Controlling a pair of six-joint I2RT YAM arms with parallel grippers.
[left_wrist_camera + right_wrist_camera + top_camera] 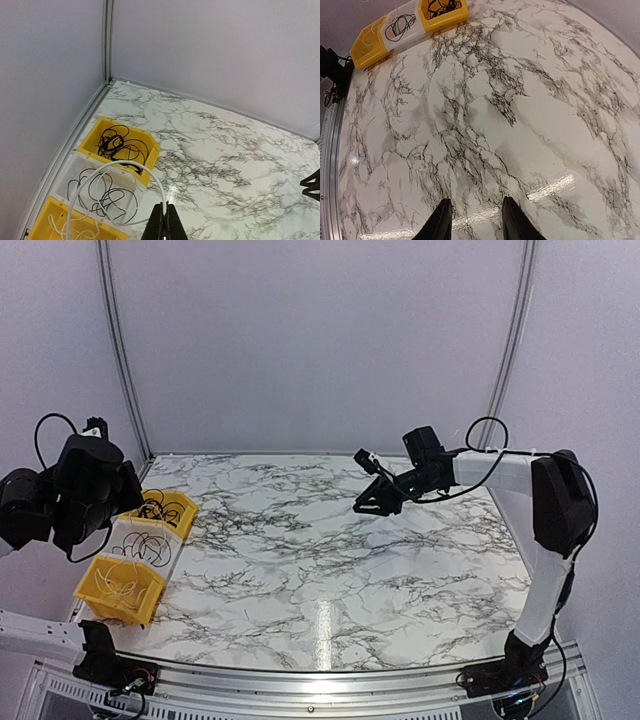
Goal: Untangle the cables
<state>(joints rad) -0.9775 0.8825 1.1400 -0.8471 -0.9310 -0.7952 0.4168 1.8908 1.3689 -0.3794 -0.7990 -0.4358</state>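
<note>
Your left gripper [164, 221] is pinched together on a white cable [121, 161]. Its loop arcs over the white bin [69, 171] and trails down into the near yellow bin [40, 222]. The three bins stand in a row along the left edge of the table [350, 570]. Black cables [117, 142] lie coiled in the far yellow bin [93, 133], with more in the white one. Your right gripper [476, 222] hangs above the table's far right part, fingers apart.

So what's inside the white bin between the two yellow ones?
Loose loops of thin black cable lie in the white bin. A white cable held in the left jaws arcs above it, hiding a little.
</note>
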